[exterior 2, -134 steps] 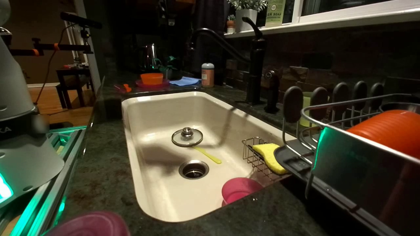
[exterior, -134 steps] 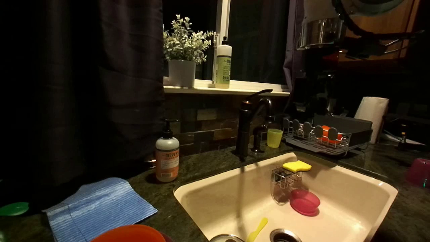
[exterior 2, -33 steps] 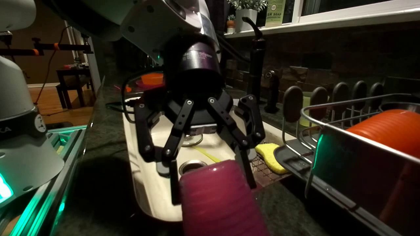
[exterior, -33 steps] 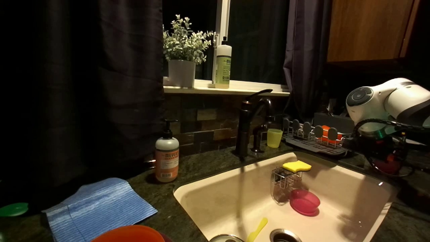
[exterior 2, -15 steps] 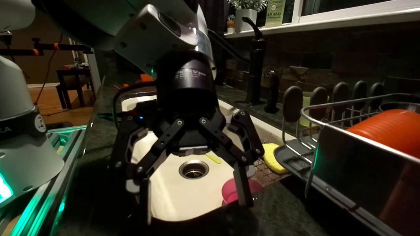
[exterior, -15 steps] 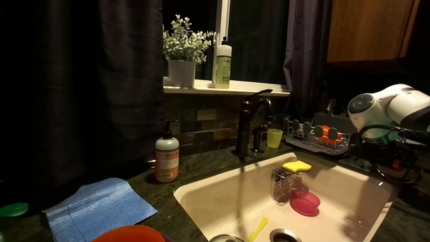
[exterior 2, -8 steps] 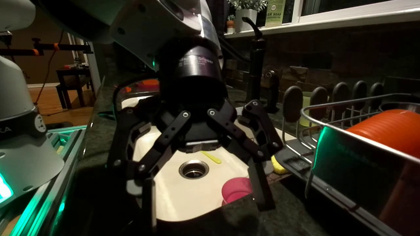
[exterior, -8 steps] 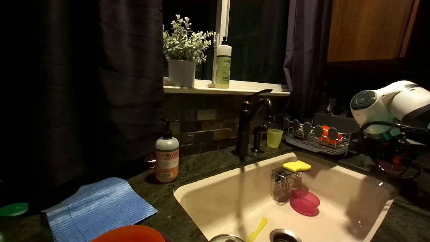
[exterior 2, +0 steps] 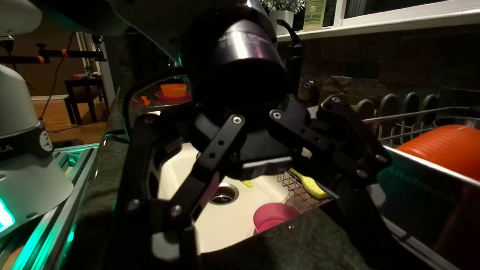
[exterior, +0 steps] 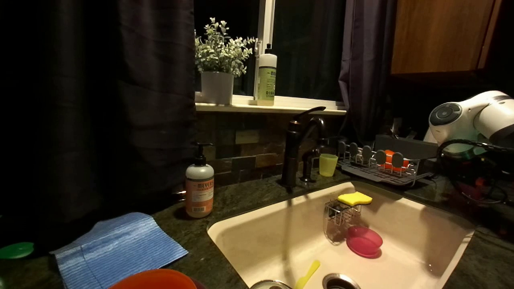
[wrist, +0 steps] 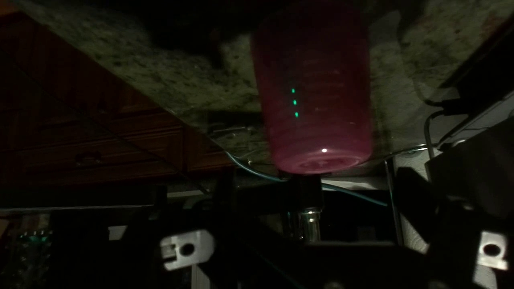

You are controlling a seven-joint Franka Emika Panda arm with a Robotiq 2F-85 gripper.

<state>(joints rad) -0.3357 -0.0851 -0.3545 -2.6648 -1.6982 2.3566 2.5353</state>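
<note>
My gripper (exterior 2: 285,258) is open wide above the counter at the near end of the sink in an exterior view; its fingertips run off the bottom edge. In the wrist view the open gripper (wrist: 317,182) has a finger at each side of the frame. A translucent magenta cup (wrist: 317,92) shows beyond the fingers, its round base towards me. It sits across the middle of the gap, apart from both fingers. I cannot tell whether it stands or lies. In an exterior view the arm (exterior: 461,116) is at the right, the gripper too dark to read.
The white sink (exterior: 257,237) holds a pink bowl (exterior: 364,242), a yellow utensil (exterior: 309,273) and a pot lid (exterior: 271,284). A yellow sponge (exterior: 355,198) lies on a wire caddy. The dish rack (exterior 2: 420,168) with an orange cup (exterior 2: 446,150) is close to the gripper's right finger. A faucet (exterior: 291,154) stands behind.
About two seconds ago the magenta cup was between the fingers; now it is out of that exterior view. The gripper opened wider, then moved up, rightward and closer to that camera.
</note>
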